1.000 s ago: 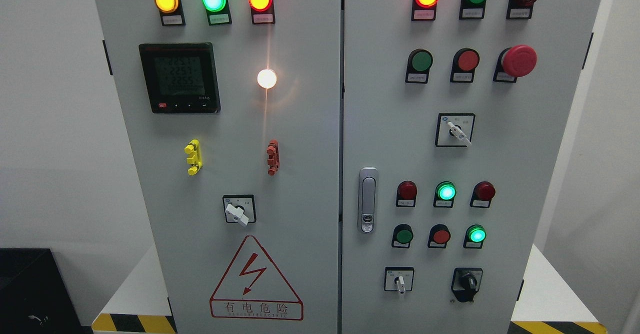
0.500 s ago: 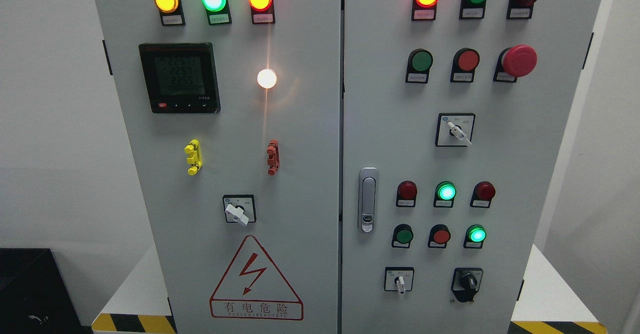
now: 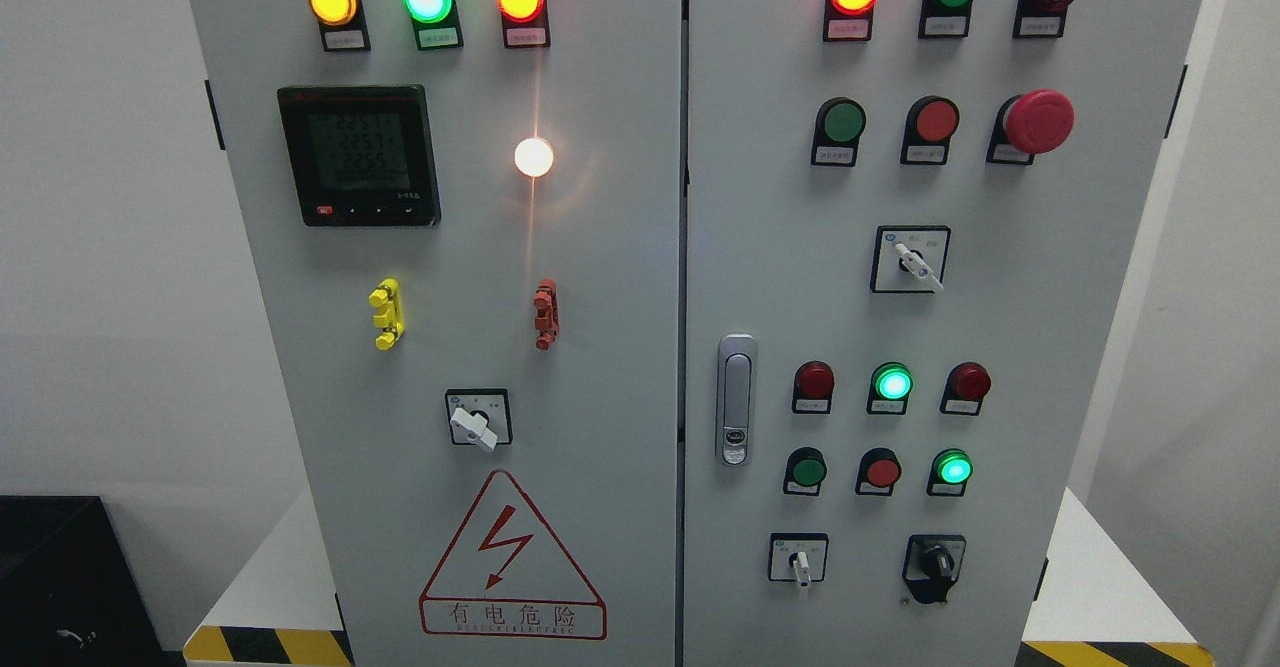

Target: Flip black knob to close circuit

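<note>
Two grey doors make up the cabinet point(image 3: 620, 247) before me, split by a vertical seam near the middle. Neither robot hand of mine is in sight, so I cannot tell whether either is open or closed. The black knob point(image 3: 935, 560) sits at the lower right corner of the right door, on a grey plate, untouched; its exact setting is too small to read. Just left of it is a white-handled selector switch point(image 3: 799, 560), handle pointing down. Above those, two rows of three small lamps and buttons; the green lamp point(image 3: 892, 383) in the middle of the upper row and the green lamp at the right of the lower row point(image 3: 953, 468) are lit. Higher on the same door, another white-handled selector point(image 3: 914, 261) points down-right, and a red mushroom button point(image 3: 1038, 121) stands at the right. A silver door latch point(image 3: 736, 399) lies by the seam. On the left door: a digital meter point(image 3: 359, 155) with lit digits, a bright white lamp point(image 3: 534, 157), a yellow clip point(image 3: 386, 314), a red clip point(image 3: 545, 314), a white selector point(image 3: 477, 421), and a red triangular shock-warning sign point(image 3: 512, 562). Yellow, green and red lamps glow along its top.
</note>
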You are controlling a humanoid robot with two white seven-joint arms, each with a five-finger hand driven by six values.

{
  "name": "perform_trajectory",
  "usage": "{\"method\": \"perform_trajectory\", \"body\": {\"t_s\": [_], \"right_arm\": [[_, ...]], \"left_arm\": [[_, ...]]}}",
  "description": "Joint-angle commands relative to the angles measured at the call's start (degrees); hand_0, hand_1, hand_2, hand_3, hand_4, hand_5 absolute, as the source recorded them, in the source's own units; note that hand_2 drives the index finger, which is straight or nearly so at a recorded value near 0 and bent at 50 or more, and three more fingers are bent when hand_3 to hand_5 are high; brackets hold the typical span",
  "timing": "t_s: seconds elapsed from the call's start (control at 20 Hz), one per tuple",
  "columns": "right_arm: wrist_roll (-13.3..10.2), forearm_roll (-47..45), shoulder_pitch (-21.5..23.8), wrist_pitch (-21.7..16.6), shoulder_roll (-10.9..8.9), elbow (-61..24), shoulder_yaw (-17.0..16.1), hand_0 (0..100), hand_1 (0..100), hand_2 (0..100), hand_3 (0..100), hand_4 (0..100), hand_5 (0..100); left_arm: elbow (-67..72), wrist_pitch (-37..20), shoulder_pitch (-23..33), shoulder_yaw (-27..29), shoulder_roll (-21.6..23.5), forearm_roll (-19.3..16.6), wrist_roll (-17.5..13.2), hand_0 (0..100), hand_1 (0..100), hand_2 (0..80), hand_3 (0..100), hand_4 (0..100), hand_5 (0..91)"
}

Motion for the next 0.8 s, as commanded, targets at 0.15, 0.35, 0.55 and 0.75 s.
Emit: {"method": "perform_trajectory", "body": {"t_s": [0.15,0.35,0.55,0.75], "right_arm": [[-6.4,15.2,2.7,-2.4,0.39,-18.1,-0.9,0,7,16,29,25,8],[-9.8,21.6,4.0,-2.2,0.3,-25.6,-0.9,0,7,31,48,39,23],[-12.9,27.4,4.8,-1.8,0.39,-32.9,-0.9,0,6,46,64,52,37],[-18.3,34.6,5.1,-1.2,0.47,-38.2,-0.9,0,6,55,69,61,49]], "left_arm": [[-1.3,0.0,1.2,0.0,0.0,0.0,0.0,12,56,0.0,0,0,0.0],[-1.3,0.0,1.2,0.0,0.0,0.0,0.0,12,56,0.0,0,0,0.0],[-1.3,0.0,1.2,-0.1,0.0,0.0,0.0,12,56,0.0,0,0,0.0],[-1.3,0.0,1.2,-0.1,0.0,0.0,0.0,12,56,0.0,0,0,0.0]]}}
